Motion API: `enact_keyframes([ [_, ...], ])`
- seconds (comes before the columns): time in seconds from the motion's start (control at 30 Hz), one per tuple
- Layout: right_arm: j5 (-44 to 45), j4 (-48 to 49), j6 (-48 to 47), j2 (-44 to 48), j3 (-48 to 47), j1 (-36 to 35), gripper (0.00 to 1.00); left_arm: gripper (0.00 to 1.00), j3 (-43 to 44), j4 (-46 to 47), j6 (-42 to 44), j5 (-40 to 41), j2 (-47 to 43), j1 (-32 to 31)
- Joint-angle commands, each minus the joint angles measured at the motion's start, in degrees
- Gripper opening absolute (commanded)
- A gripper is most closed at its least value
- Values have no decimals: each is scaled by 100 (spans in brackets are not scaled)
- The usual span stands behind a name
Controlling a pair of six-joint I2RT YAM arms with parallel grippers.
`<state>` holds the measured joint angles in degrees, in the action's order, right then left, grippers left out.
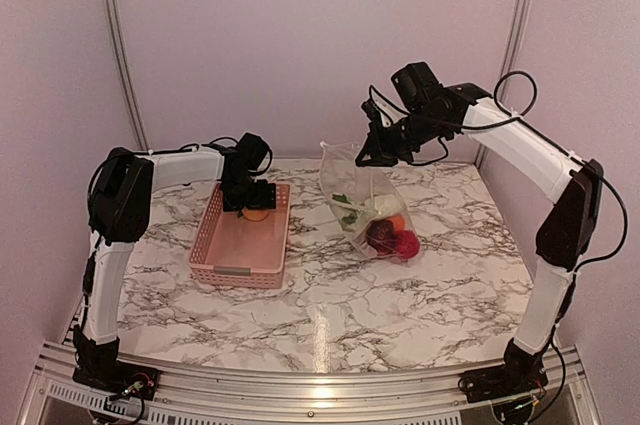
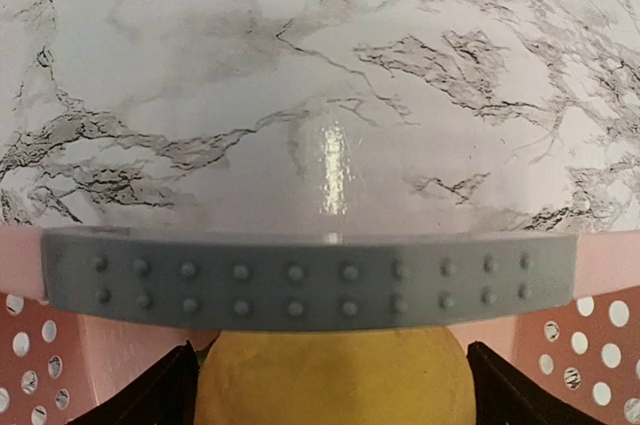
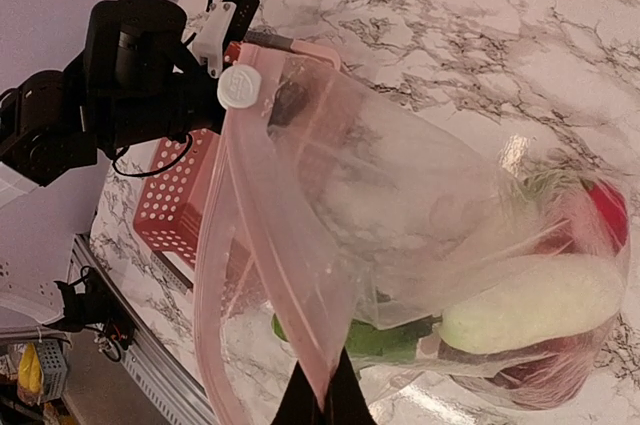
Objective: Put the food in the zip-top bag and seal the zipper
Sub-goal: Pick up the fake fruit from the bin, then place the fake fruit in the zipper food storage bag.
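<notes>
**Yellow fruit between the jaws, bag hung mouth-up**

The step in hand looks like the pick-up of the round yellow toy fruit [image 2: 335,375] from the pink plastic lattice basket [image 1: 215,245]. The left claw [image 1: 247,200] hangs nose-down inside the basket with its jaws wide apart, one black finger [image 2: 150,395] on each side of the fruit. The fruit fills the gap between them, and whether the pads already press on it I cannot tell. Its visible part lies broad across the gap, from finger to finger. Just beyond the fingertips runs a grey studded strip [image 2: 310,280] on the basket's rim.

The right claw [image 3: 320,400] is pinched together on the top edge of the large clear crinkly zip-top bag [image 3: 400,185]. The bag hangs from that claw with its mouth up. Its long axis slants down to a loaded bottom that rests on the marble-patterned table [image 1: 330,305], lower than the claw and nearer the arm bases. Inside lie a white oblong piece [image 3: 530,300], a red piece [image 3: 605,210], something green [image 3: 390,335] and a dark purple piece [image 1: 382,235]. The zipper [image 3: 250,245], a pinkish strip, runs away from the right fingertips to a small white round tab [image 3: 240,87], and it looks unsealed.

Next, I judge, the left jaws must close on the fruit, lift it clear of the basket wall and carry it to the bag mouth beside the right claw. That mouth looks slack and narrow, so the drop calls for careful aim; sealing comes after
</notes>
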<state>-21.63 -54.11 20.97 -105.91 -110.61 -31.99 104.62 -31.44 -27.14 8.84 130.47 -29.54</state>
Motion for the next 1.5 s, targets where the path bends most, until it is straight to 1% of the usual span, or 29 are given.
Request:
enact_keyframes([
  [0.0,-35,-204,-44,-163,-364,-86,0,91,138,-41,157,-109,156,45],
  [0.17,-42,-214,-38,-210,-430,-94,0,82,93,-29,351,-290,32,45],
  [0.3,-30,-255,-103,-202,-451,-94,0,78,5,-56,404,-288,-166,37],
  [0.37,2,-274,-147,-186,-446,-95,0,76,-162,-30,366,-345,-408,9],
  [0.53,62,-176,-175,-79,-266,-110,0,75,-1213,476,227,-492,-1525,-163],
  [0.7,-39,34,-71,-49,-111,-138,0,72,-2124,747,52,-1079,-2607,-339],
  [0.8,-42,90,-26,-102,-144,-182,0,71,-2599,919,-56,-1137,-3155,-485],
  [0.93,-48,166,29,-131,-111,-232,0,69,-3294,1853,-325,-1314,-3950,-703],
  [1.0,-51,187,38,-148,-101,-245,0,68,-3540,2404,-441,-1547,-4198,-781],
  [1.1,-84,229,71,-179,-96,-268,0,67,-3782,3140,-663,-2036,-4323,-819],
  [1.23,-140,249,91,-217,-143,-302,0,66,-3975,4299,-903,-2929,-4375,-960],
  [1.3,-153,275,100,-219,-115,-316,0,66,-3870,4486,-932,-3136,-4313,-1063],
  [1.47,-187,321,115,-220,-73,-325,0,63,-3573,4582,-1050,-3457,-4039,-1174],
])
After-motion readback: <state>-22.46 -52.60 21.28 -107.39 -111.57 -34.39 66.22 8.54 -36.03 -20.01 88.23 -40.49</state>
